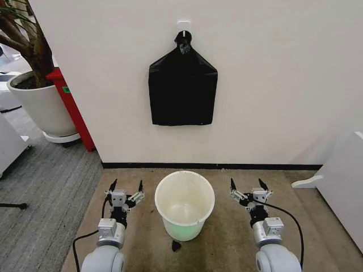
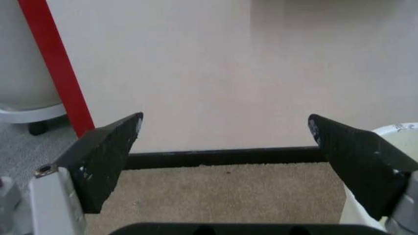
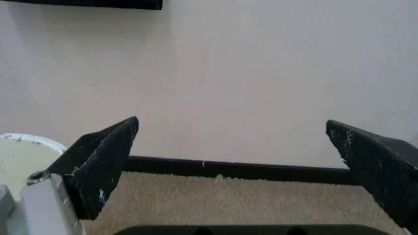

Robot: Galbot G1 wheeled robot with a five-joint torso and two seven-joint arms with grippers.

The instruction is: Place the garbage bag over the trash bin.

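From where I sit, the garbage bag (image 1: 182, 88) hangs flat against the wall (image 1: 272, 73), gathered at its top and looped over a small white hook (image 1: 183, 25) — well above the floor and untouched by either arm. Directly below it, on the tan carpet (image 1: 227, 232), stands the trash bin (image 1: 185, 204), upright, open-mouthed and bare inside; no liner is on its rolled rim. A small dark scrap (image 1: 176, 246) lies on the carpet just at its base, and I cannot tell what it is.

My left tool (image 1: 126, 186) sits low beside the bin on its left, jaws spread wide and holding nothing; the left wrist view looks past its black fingers (image 2: 107, 156) at the baseboard (image 2: 222, 157), with the bin's rim at the edge. My right tool (image 1: 248, 186) mirrors it on the bin's right, likewise spread and empty.

I judge the task not begun — the bag has yet to be lifted off the hook, opened and pulled over the bin's rim.

A white plant pot (image 1: 39, 105) and a red upright (image 1: 71, 107) stand off to the left, clear of the work.
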